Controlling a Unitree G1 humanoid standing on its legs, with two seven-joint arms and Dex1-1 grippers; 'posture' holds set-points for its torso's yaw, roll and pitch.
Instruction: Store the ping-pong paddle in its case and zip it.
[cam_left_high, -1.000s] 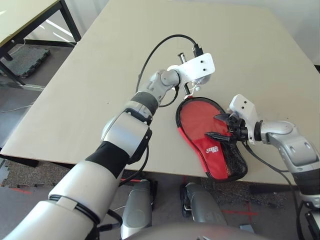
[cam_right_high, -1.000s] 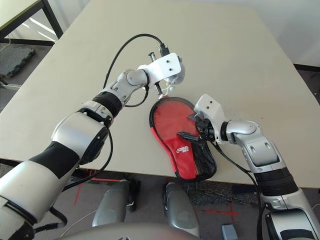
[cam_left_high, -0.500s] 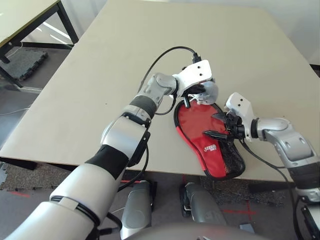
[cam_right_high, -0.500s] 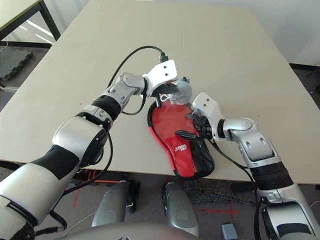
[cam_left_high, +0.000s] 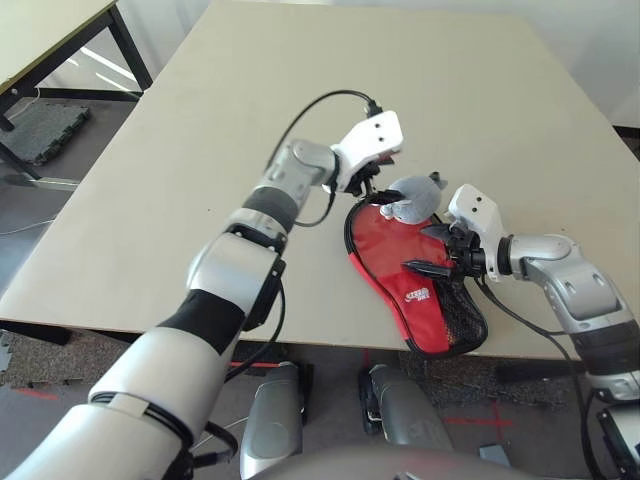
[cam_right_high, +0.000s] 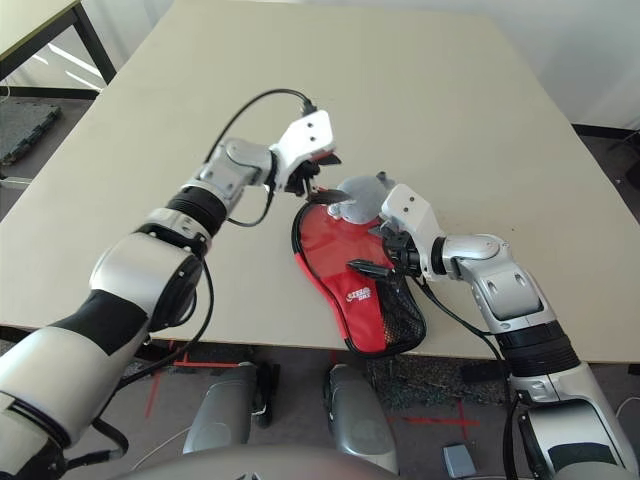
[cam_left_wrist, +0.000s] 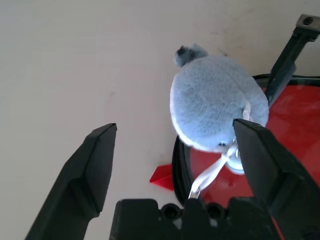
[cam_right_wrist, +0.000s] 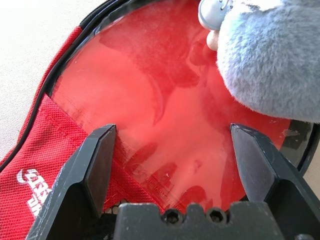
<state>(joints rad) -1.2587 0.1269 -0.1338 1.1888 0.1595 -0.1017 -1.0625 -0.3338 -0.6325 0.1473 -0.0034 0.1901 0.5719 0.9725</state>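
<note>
The red case (cam_left_high: 420, 295) lies near the table's front edge, its black zipper rim closed around the head. The ping-pong paddle (cam_left_high: 383, 245) sits inside with its glossy red face (cam_right_wrist: 165, 100) showing; its handle is hidden under the red fabric (cam_right_wrist: 30, 165). A grey plush ball (cam_left_high: 412, 197) rests on the case's far end, and a white cord (cam_left_wrist: 210, 172) runs from it. My left gripper (cam_left_high: 370, 188) stands open just left of the ball, touching nothing. My right gripper (cam_left_high: 430, 250) hovers open over the paddle's face.
The table's (cam_left_high: 200, 200) front edge runs close under the case's mesh end (cam_left_high: 462, 318). A black cable (cam_left_high: 310, 115) loops above my left wrist. Another table (cam_left_high: 50, 40) stands at the far left, across a strip of floor.
My left gripper has opened and let go of the cord and plush ball, which now rest on the case's far end. That arm has drawn back to the left. The right gripper stayed open.
</note>
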